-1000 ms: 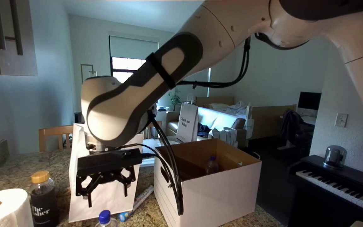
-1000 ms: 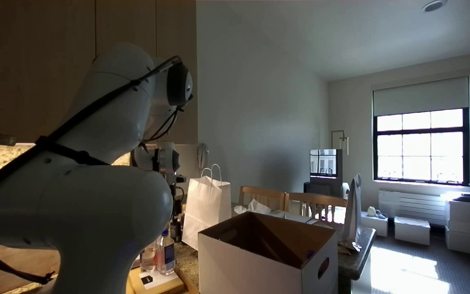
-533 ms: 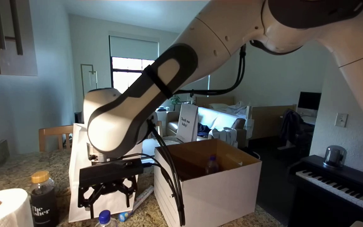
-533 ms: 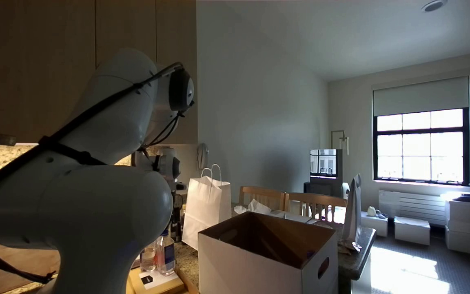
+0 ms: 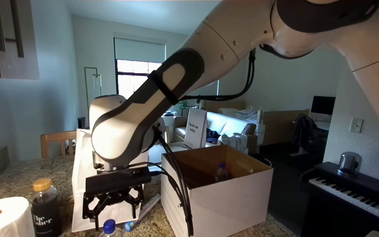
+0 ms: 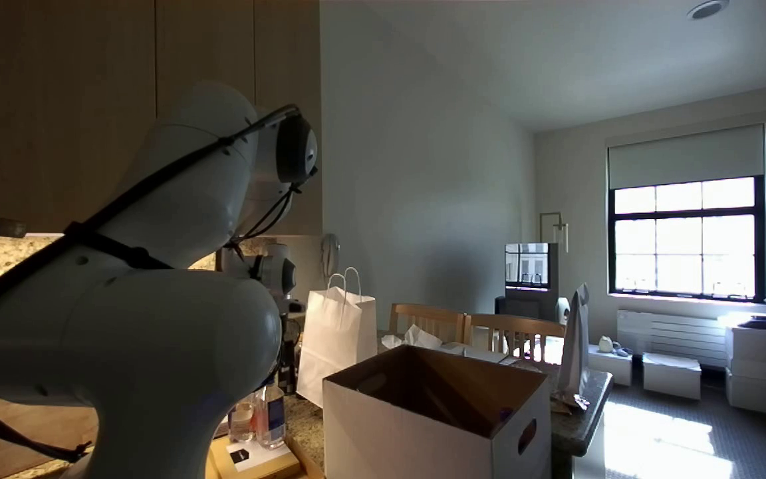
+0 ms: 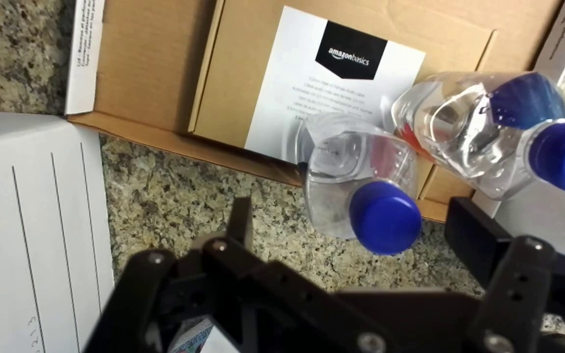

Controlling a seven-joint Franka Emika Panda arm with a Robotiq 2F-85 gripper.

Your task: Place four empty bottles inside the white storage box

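Observation:
Two clear bottles with blue caps stand close together in the wrist view, a nearer bottle (image 7: pixel 331 196) and a farther bottle (image 7: pixel 459 127) to its right. Both also show beside the arm in an exterior view. My gripper (image 7: pixel 357 225) stands open above the nearer one; its cap appears between the spread fingers, with gaps on both sides. The exterior view of the gripper (image 5: pixel 115 218) shows a blue-capped bottle (image 5: pixel 109 227) just below it, cut off by the frame. Inside the white storage box (image 5: pixel 232 204) stands another bottle (image 5: pixel 221 173), its lower part hidden by the wall.
A shallow cardboard tray (image 7: pixel 145 59) with a flat carton (image 7: pixel 248 73) lies under the bottles. The white paper bag (image 6: pixel 336 339) rises behind the gripper. A dark jar (image 5: pixel 46 212), a paper roll (image 5: pixel 8 219) and a tube (image 5: pixel 150 208) are nearby. Arm cables hang against the storage box's side.
My gripper has come down and shifted slightly right in the exterior view, closer to the bottle cap; most of the motion came in the first half second. Its jaws have stayed spread.

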